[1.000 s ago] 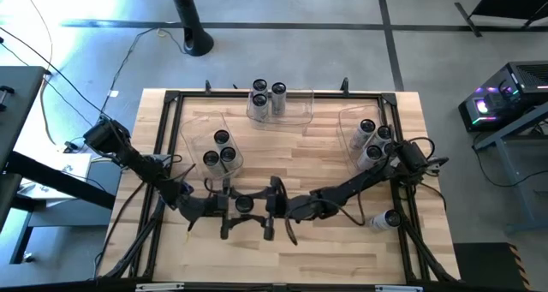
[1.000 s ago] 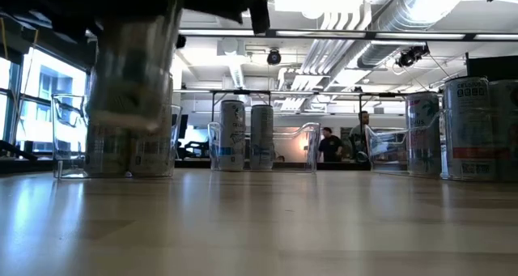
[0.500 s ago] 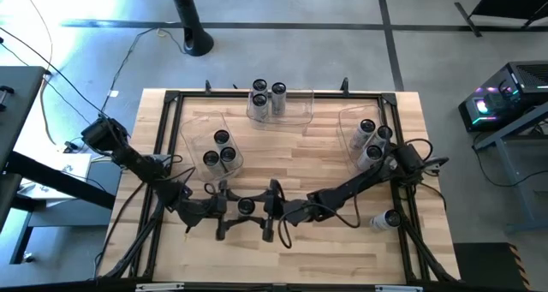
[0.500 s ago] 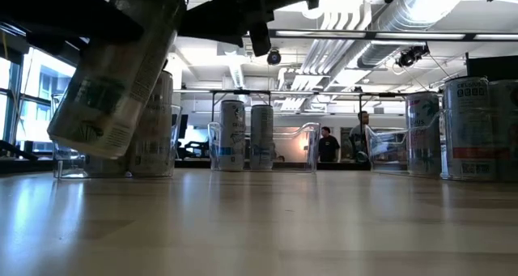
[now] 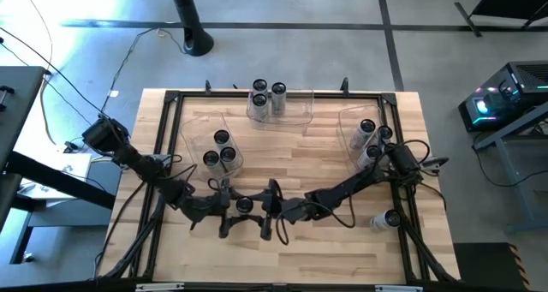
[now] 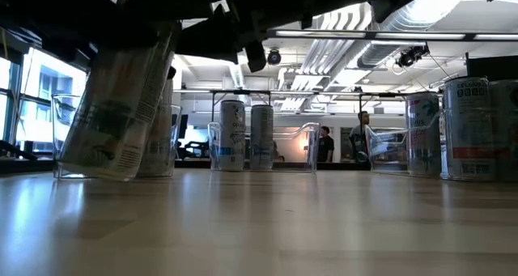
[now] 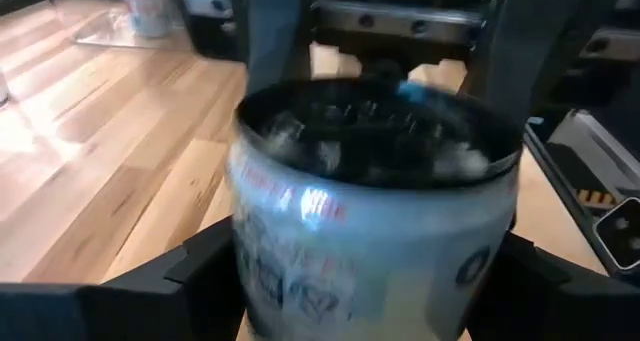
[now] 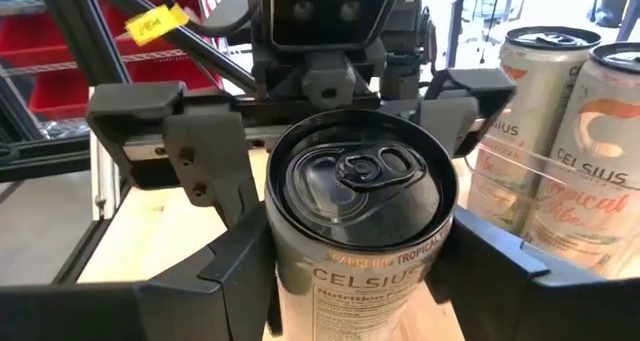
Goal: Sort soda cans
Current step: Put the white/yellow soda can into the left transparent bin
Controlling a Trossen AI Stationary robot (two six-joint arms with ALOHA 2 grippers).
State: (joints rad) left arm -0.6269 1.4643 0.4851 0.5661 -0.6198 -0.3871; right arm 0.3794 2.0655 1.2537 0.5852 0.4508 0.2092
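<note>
A silvery-white soda can (image 5: 245, 205) with a dark top hangs between my two grippers at the table's near middle. My left gripper (image 5: 235, 209) stands on its left and my right gripper (image 5: 256, 209) on its right, both shut on it. In the low view the can (image 6: 113, 106) is tilted, its top leaning toward the table's right. Three clear bins hold other cans standing on their bases: the left bin (image 5: 195, 129), the far bin (image 5: 295, 108) and the right bin (image 5: 349, 125). One loose can (image 5: 390, 217) sits near the right edge. My left gripper pinches the can's side wall (image 7: 258, 266) between its two fingers, below the rim. The fingers come level from the table's left. The can is tilted and looks clear of the table. My right gripper has its two fingers against the can's opposite sides (image 8: 285, 276), below the dark top (image 8: 355, 181). The fingers come level from the table's right, facing the left gripper.
A black frame (image 5: 274, 93) runs around the wooden table. Bare wood lies between the bins and along the near edge (image 5: 282, 262). In the low view, cans in the right bin (image 6: 465, 126) stand at the picture's right. People show far off in the room.
My right gripper has come down, still holding the can. The can, upright and higher a second ago, has tipped with its top toward the right and come down closer to the table.
</note>
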